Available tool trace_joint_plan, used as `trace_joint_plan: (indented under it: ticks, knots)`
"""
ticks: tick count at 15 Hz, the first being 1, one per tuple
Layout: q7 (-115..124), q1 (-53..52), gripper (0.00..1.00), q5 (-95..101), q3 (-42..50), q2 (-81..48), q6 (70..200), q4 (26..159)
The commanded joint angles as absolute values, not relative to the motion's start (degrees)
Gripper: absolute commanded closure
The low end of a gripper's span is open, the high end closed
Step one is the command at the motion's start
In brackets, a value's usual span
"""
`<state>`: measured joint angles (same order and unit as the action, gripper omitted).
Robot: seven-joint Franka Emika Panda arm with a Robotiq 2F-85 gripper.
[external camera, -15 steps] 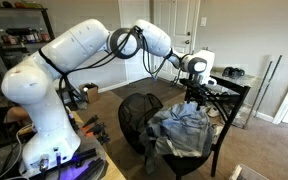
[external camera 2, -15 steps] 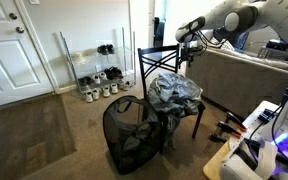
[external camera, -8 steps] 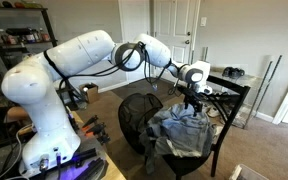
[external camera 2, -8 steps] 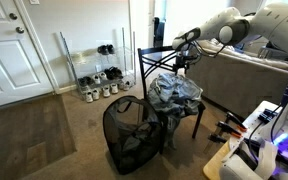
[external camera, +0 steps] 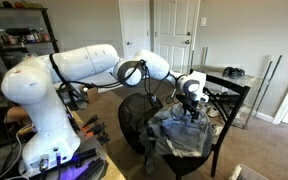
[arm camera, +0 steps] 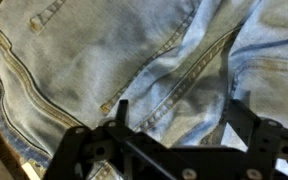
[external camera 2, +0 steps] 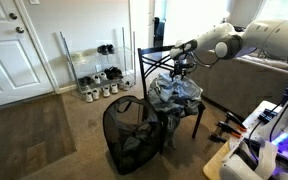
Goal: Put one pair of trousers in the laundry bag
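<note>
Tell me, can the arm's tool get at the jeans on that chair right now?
Probably yes. The tool hangs open just above the jeans heaped on the chair. The wrist view shows bare denim below its fingers, with nothing in between.

White panelled door (external camera 2: 4, 50) stands shut near a metal wire shoe rack (external camera 2: 92, 68).
Shoes (external camera 2: 99, 90) line its shelves above beige carpet (external camera 2: 89, 125).

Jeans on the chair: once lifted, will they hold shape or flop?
Probably floppy: the jeans lie crumpled in soft folds on the chair. Likely heavyish, thick seamed denim. Legs may trail and snag when the open gripper lifts them.
</note>
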<state>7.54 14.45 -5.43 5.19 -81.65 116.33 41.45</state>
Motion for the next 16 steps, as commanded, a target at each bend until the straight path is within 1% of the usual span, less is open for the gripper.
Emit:
trace_joint_plan:
  ticks: [1, 2, 16]
  knots:
    - [10.02, 15.68, 0.0, -6.37, 4.09, -86.65, 115.04, 34.86]
    - [10.3, 15.67, 0.0, -6.18, 3.78, -83.93, 117.34, 39.82]
    - [11.62, 16.6, 0.0, -6.03, 3.71, -84.85, 119.35, 40.81]
